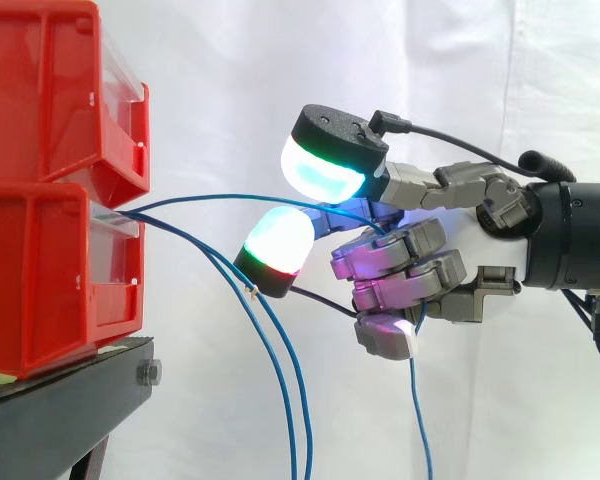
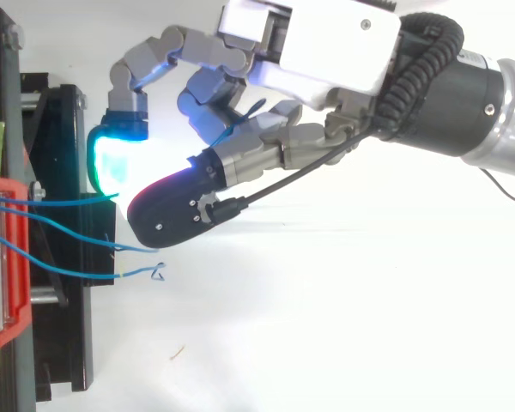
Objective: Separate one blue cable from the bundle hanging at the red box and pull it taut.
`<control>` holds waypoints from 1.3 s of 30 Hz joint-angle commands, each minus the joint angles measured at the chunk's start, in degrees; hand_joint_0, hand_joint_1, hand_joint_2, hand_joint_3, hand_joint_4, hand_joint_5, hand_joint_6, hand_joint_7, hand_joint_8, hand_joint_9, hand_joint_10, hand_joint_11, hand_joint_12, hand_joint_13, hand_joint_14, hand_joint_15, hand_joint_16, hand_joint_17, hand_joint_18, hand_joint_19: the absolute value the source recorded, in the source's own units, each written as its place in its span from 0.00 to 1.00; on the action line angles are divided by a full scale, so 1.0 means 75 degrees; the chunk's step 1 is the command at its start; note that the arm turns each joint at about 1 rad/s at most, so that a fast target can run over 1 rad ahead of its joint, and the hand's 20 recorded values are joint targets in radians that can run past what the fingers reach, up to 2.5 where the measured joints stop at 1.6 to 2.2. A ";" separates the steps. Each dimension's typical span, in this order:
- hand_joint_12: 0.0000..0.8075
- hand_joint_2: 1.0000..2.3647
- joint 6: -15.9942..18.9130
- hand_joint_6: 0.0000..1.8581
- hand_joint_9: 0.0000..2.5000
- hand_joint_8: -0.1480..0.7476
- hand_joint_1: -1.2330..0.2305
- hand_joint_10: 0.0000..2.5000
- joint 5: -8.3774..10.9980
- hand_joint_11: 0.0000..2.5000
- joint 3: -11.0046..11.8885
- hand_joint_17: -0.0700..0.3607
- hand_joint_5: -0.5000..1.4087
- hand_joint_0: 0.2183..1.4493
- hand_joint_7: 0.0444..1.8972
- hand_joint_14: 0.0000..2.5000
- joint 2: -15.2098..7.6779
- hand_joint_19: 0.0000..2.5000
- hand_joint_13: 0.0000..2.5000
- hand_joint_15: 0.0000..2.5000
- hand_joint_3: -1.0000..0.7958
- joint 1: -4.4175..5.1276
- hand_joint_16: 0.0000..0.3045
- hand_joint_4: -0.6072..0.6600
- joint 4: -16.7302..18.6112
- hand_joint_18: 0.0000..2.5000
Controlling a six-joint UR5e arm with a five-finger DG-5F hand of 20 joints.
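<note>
Robot hand [image 1: 400,265] curling fingers around one blue cable [image 1: 240,196]; grip point hiding inside fingers. Remaining cables [image 1: 290,400] hanging beside red box [image 1: 40,280], lower ends cut off.

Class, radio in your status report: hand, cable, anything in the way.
Hand shut on one blue cable. Cable runs from lower red bin to hand, slightly bowed. Two other cables hang loose below.
</note>
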 commanded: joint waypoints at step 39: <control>0.48 0.01 0.0446 0.50 0.39 0.56 0.31 0.66 0.0141 0.49 0.0000 0.42 0.18 0.32 0.55 0.60 0.0007 0.38 0.50 0.53 0.49 0.0102 0.16 0.47 -0.0153 0.51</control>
